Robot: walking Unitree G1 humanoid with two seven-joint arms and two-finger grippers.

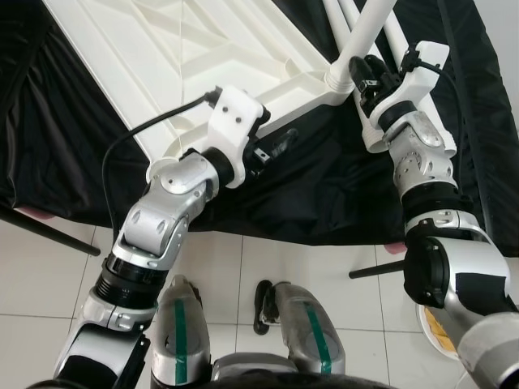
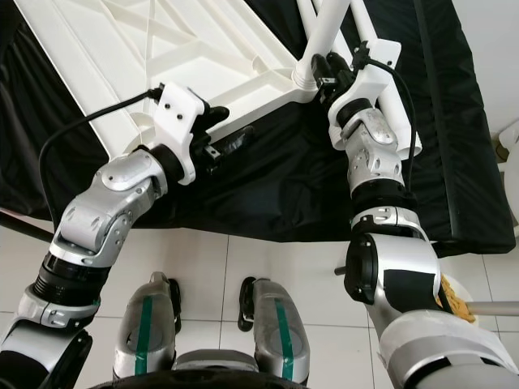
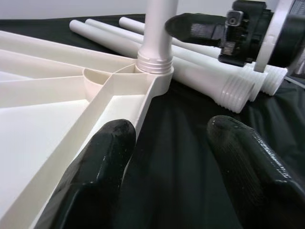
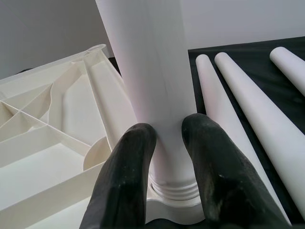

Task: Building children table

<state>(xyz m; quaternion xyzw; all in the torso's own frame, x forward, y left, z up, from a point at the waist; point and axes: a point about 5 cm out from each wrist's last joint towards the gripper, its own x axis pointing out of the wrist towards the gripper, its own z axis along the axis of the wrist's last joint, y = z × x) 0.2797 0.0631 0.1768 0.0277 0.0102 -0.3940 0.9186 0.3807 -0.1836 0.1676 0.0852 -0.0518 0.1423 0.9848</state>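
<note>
Tabletop (image 1: 162, 49), white plastic, lying upside down on a black cloth (image 1: 324, 194), ribbed underside up. One leg (image 4: 152, 81) standing upright in the corner socket (image 3: 153, 71), threads at its base showing just above the socket rim, so probably not yet screwed fully home. Right pincer (image 4: 167, 143) closed around that leg just above the threads, both black fingers pressed against the white tube. Left pincer (image 3: 167, 157) spread, empty, hovering beside the tabletop's edge near the same corner; one finger (image 3: 102, 162) just beside the rim, touching or not impossible to tell.

Three more legs (image 3: 205, 71) lying side by side on the cloth beyond the corner, threaded ends free, touching one another or nearly so. Judged from this: first leg being fitted, three legs left to mount, then turning the whole thing upright. Early in the job.

Containers: none to speak of apart from the corner socket, holding that one leg; the other sockets hidden or too far to judge.

Farther out: white tiled floor (image 1: 49, 275) below the cloth's edge.
</note>
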